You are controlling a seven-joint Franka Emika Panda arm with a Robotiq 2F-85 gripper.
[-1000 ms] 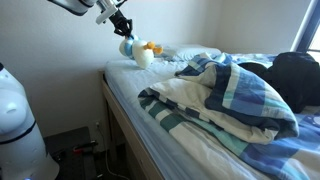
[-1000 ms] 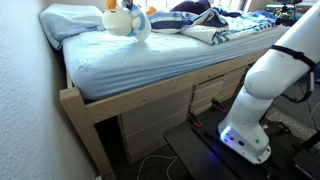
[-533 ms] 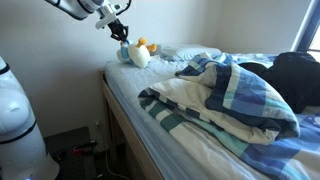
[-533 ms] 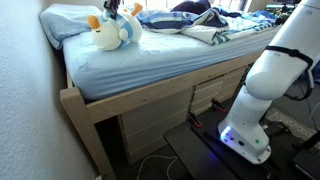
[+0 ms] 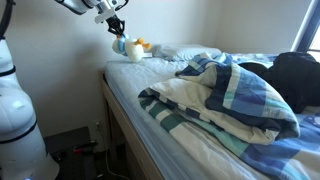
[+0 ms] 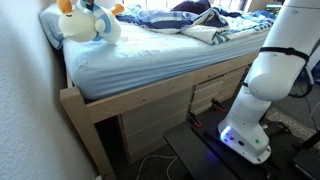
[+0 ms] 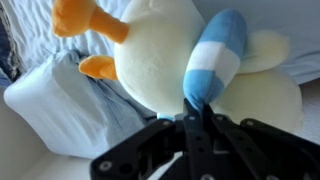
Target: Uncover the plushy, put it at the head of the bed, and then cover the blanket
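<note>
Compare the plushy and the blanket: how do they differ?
The plushy is small, white with orange parts; the blanket is large and blue-striped. The plushy is pinched in the shut claw at the head of the bed; the blanket lies bunched mid-bed, untouched. Both are soft.

Plushy (image 7: 160, 50) soft fleece; bed (image 6: 130, 97) frame pale matt wood.
</note>
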